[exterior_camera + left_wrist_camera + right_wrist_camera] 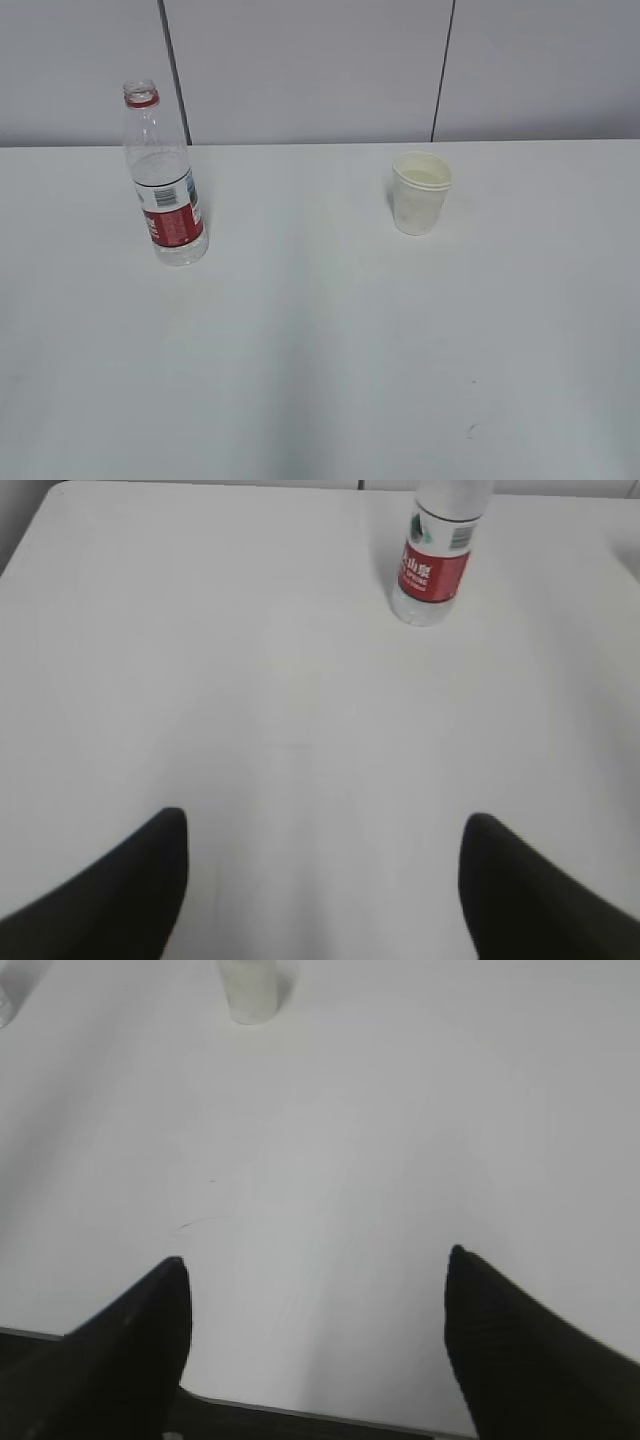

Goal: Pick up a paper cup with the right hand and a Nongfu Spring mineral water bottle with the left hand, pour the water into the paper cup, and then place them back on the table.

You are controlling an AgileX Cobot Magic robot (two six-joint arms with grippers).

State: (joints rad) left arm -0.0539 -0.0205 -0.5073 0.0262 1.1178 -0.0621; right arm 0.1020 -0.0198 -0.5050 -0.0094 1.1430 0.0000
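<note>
Water is filling roughly the lower half of the Nongfu Spring mineral water bottle (166, 186), which is standing upright and uncapped toward the back left of the table (320, 360). Judging by that fill, it is likely carrying some weight low down, while its thin clear wall is probably giving under a hard squeeze; with no cap on, too firm a pinch is risking a spill. The labelled band around its middle is looking like the surest place to take hold.

Well apart to its right, the paper cup (420, 193) is sitting upright with its rolled rim up. It is probably very light and easily crushed or knocked over, so a gentle grip around the mid wall below the rim is seeming wise.

Neither object is being touched. The left hand (322, 880) is hanging well short of the bottle with its jaws spread wide and nothing between them. The right hand (315, 1345) is likewise gaping empty, near the table's front edge, the cup far ahead of it.
</note>
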